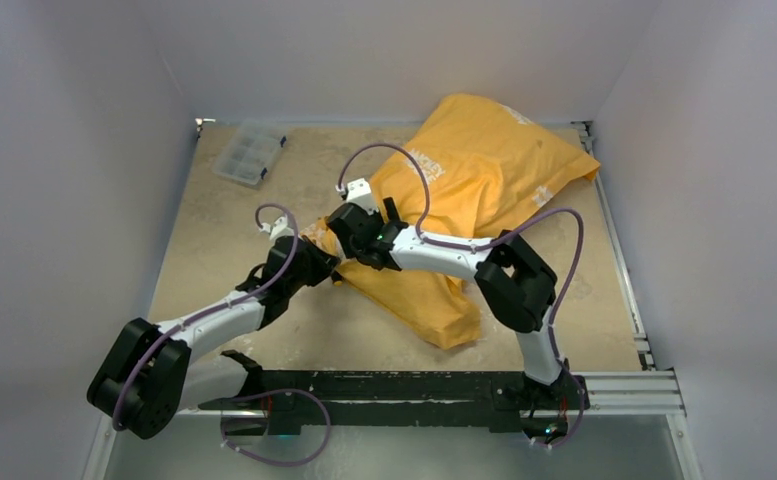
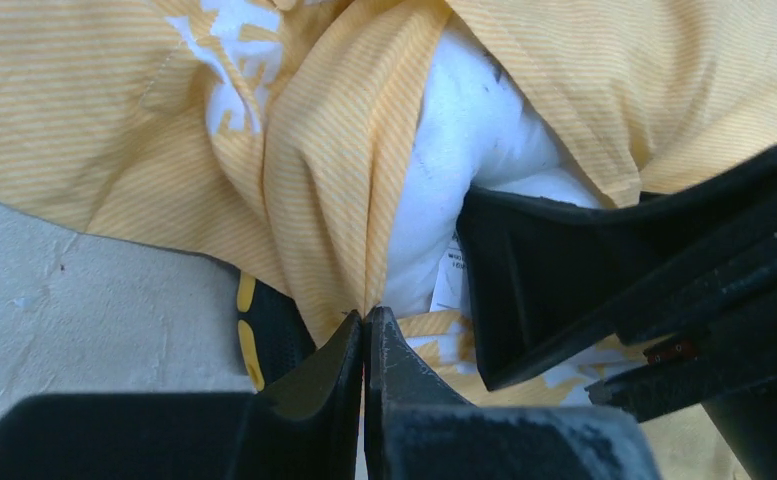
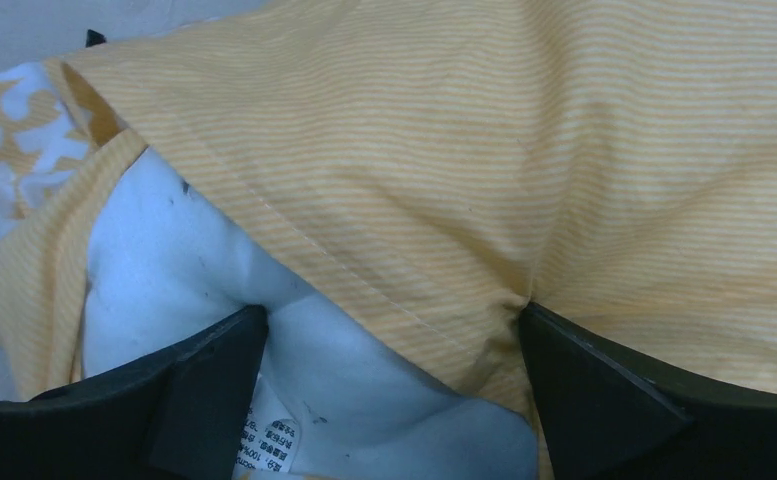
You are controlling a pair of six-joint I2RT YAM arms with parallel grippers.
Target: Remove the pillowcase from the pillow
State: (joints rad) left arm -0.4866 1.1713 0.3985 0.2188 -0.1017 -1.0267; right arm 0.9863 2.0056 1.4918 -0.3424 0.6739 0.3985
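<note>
Two grippers meet at the open mouth of the pillowcase [image 1: 484, 170], which lies slantwise across the far right part of the table [image 1: 214, 260], its mouth turned toward the arms; the pillow [image 2: 474, 130] is inside it, with only a white bulge showing at that mouth. The left gripper [image 2: 365, 330] has its fingertips pressed together on a narrow fold of the orange-yellow striped cloth at the edge of the opening. The right gripper [image 3: 394, 350] stands wide apart and holds nothing; one finger rests against the bare white pillow, the other presses on the outside of the cloth, and the stitched hem runs between them.

White lettering patches are printed on the pillowcase in the top view, well back from the mouth; the words are too small and creased to read. A bolder white print shows at the upper left of the left wrist view, cut off by the frame and not legible. A small white care label [image 3: 269, 440] sits on the pillow beside the right gripper's finger; its lines of fine print are probably washing notes, though no word can be made out. A clear plastic organiser box [image 1: 249, 153] sits at the far left corner, well apart from the cloth.
</note>
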